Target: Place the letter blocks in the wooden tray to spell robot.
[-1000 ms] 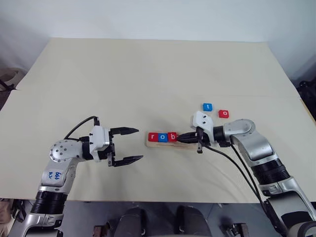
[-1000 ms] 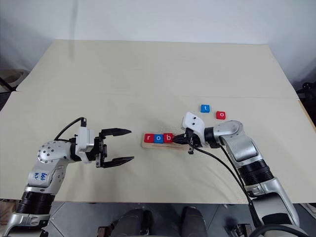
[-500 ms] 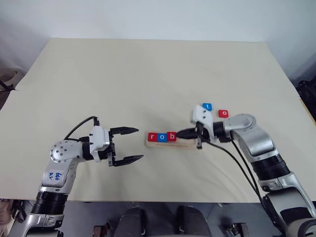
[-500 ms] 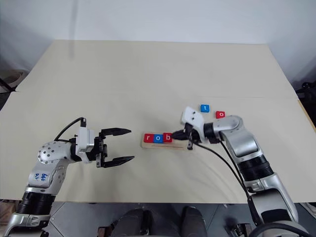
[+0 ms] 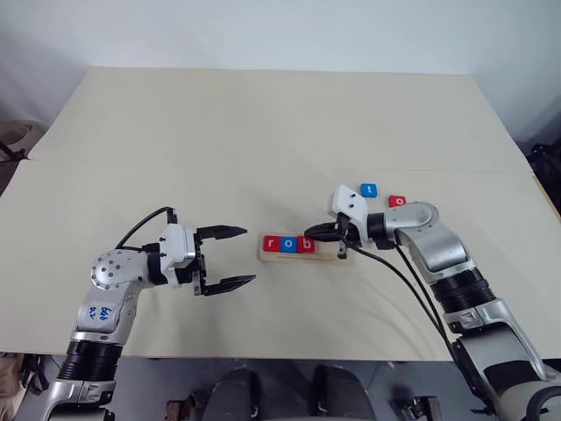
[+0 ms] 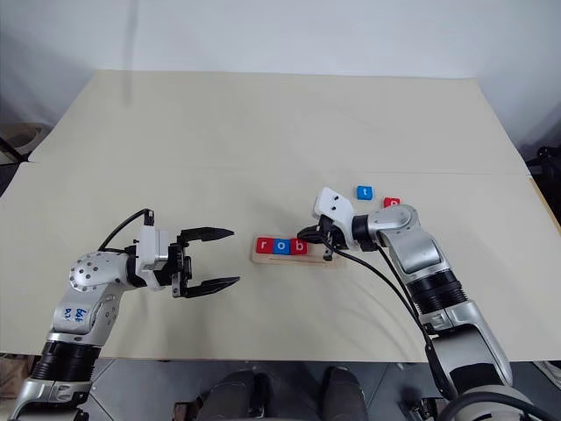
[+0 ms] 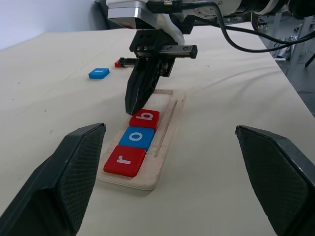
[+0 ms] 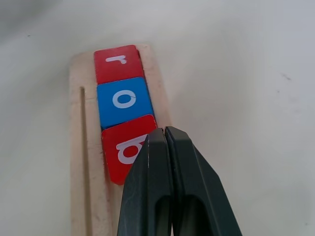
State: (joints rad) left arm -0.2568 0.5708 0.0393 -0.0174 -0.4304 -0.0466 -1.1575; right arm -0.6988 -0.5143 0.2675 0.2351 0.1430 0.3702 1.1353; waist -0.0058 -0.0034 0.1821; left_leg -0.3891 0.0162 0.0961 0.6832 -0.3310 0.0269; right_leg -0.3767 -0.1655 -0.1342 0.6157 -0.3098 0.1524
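Observation:
The wooden tray (image 5: 329, 257) lies mid-table with a red r tile (image 5: 271, 243), a blue o tile (image 5: 288, 243) and a red b tile (image 5: 303, 244) side by side in its left end. My right gripper (image 5: 309, 235) is shut and empty. Its tip points down at the right edge of the b tile (image 8: 123, 150); contact cannot be told. A blue t tile (image 5: 368, 189) and a red o tile (image 5: 398, 201) lie loose on the table beyond the right wrist. My left gripper (image 5: 249, 255) is open and empty, left of the tray and pointing at it.
The right part of the tray's groove (image 7: 167, 101) is bare. The cream table (image 5: 263, 132) stretches wide beyond the tray. The right arm's black cable (image 5: 399, 272) hangs just right of the tray.
My right gripper has shifted a little left and away from me, from the bare groove to the b tile's edge. The tiles, tray and left gripper have not moved.

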